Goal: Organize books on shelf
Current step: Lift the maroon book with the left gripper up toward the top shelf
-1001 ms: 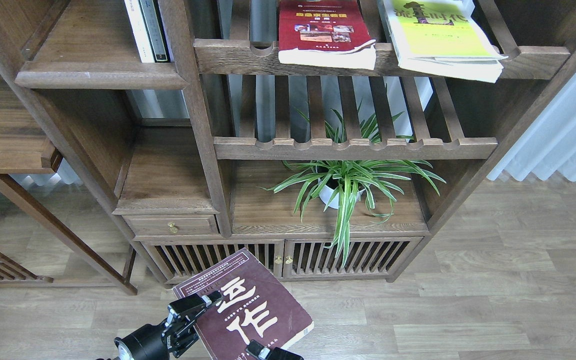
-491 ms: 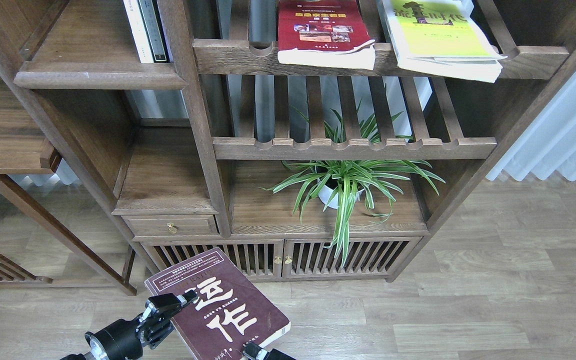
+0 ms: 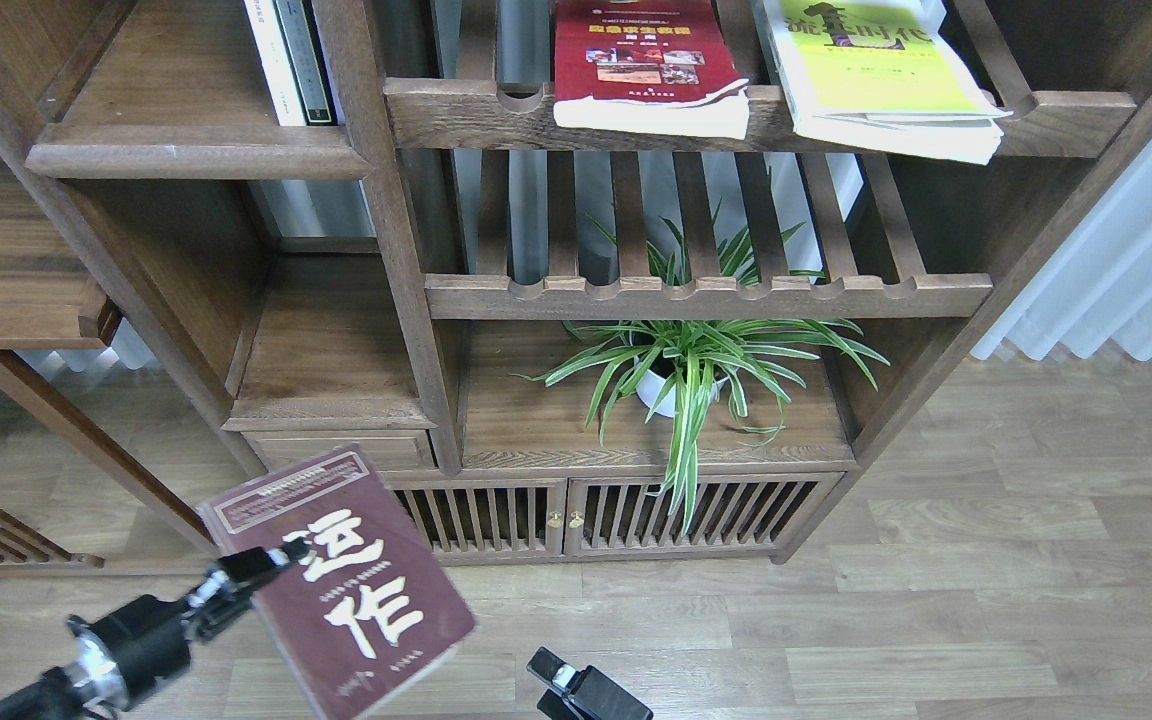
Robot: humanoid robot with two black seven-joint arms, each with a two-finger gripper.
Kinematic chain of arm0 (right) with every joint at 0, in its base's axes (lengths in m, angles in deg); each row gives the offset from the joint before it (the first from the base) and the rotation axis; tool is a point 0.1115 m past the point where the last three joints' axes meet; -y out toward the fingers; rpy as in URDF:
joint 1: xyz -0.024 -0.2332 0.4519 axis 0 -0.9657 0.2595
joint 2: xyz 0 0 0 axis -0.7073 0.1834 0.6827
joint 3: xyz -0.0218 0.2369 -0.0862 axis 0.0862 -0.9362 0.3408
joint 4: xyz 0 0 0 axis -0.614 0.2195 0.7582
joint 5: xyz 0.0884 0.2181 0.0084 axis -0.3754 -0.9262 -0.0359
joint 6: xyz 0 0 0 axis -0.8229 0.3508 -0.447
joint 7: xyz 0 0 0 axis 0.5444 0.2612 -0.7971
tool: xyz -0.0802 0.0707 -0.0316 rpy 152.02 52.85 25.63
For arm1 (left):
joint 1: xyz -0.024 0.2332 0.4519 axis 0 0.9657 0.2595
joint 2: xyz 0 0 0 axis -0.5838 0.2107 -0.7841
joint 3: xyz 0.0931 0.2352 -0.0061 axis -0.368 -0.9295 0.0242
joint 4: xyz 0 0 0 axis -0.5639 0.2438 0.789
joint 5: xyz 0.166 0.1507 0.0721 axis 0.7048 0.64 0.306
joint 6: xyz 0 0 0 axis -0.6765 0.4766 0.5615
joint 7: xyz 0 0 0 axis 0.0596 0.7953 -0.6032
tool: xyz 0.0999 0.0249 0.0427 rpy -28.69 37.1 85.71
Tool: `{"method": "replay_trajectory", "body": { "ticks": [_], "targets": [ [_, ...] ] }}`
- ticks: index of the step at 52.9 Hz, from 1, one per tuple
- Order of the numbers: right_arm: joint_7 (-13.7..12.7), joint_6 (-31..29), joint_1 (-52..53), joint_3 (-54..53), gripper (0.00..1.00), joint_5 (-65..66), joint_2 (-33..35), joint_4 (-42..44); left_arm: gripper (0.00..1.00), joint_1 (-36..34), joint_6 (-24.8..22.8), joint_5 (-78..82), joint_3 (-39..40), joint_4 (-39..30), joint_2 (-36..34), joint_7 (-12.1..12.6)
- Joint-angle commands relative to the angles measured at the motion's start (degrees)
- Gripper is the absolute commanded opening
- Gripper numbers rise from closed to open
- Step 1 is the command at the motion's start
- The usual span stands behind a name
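The bookcase (image 3: 386,250) fills the upper view. A solid shelf (image 3: 196,150) is seen at its upper left corner. The maroon book (image 3: 356,590) is held above the floor by the left gripper (image 3: 256,570), clamped on its left edge. The right gripper (image 3: 561,680) is partly visible; it is empty, but whether it is open or closed cannot be told.

Black left arm (image 3: 126,650), round in section, ringed by a shiny silver band near the wrist and ending in a black gripper (image 3: 261,565) with pale metal fittings at the finger bases. Black, blocky right gripper (image 3: 576,685) at the bottom edge, with a small white patch on its upper face.
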State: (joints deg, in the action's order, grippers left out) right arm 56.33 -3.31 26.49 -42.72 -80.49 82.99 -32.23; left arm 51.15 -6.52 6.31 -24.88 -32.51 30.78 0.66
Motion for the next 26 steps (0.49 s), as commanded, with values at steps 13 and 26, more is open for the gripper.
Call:
{"method": "replay_trajectory", "body": {
  "ticks": [13,26],
  "targets": [
    [-0.09,0.0,0.04,-1.07,0.99,0.0,0.01,-0.43,0.03,5.94,0.02,38.2,31.86,-11.02,6.42,1.76],
    [-0.09,0.0,0.3,-1.25,0.99,0.0,0.01,-0.43,0.03,7.88,0.02,40.5,44.45,-14.73,13.89,9.85]
  ]
}}
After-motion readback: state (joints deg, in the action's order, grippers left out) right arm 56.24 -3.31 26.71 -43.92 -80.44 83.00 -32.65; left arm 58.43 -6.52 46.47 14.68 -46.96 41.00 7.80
